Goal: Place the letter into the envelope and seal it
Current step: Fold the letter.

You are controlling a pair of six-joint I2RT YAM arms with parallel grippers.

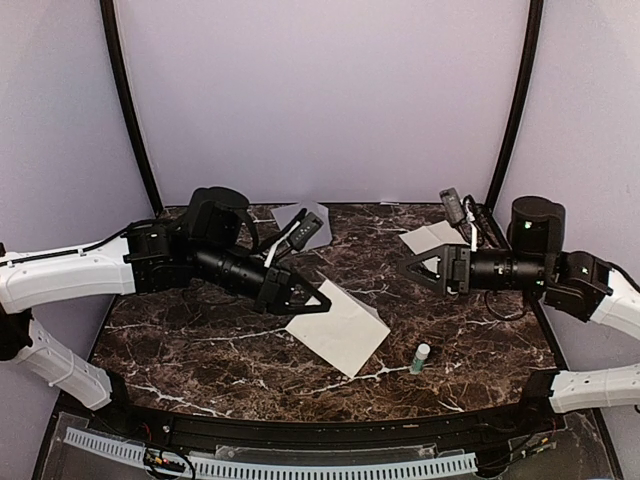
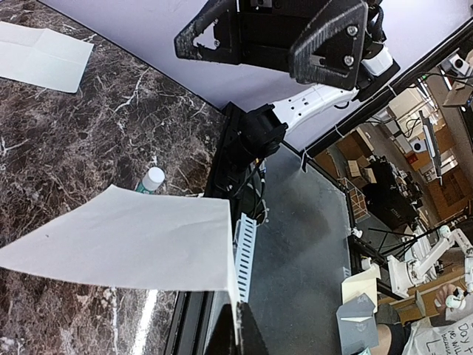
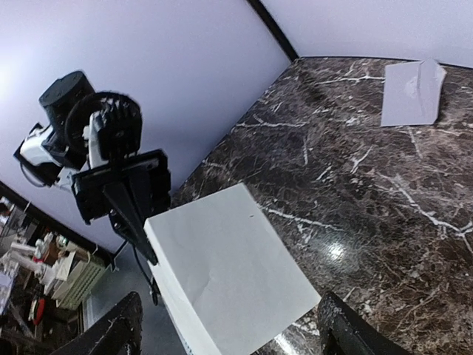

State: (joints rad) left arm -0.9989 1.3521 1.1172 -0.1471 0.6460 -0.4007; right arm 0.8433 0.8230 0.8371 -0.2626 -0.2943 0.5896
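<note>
The letter [image 1: 340,325] is a white sheet folded double, and my left gripper [image 1: 308,297] is shut on its upper-left corner. That corner is lifted off the marble while the far end slopes down toward the table. In the left wrist view the letter [image 2: 126,240] spreads out to the left from my shut fingertips [image 2: 247,325]. My right gripper [image 1: 416,268] stands open to the right of the letter, apart from it and facing it, with nothing between its fingers [image 3: 111,329]. The grey envelope [image 1: 312,214] lies at the back, partly behind the left arm, flap up [image 3: 414,92].
A small white-capped glue stick [image 1: 421,357] stands near the front, right of the letter. A pale creased sheet [image 1: 432,236] lies at the back right beside the right arm. Purple walls close the back and sides. A slotted cable duct [image 1: 270,465] runs along the near edge.
</note>
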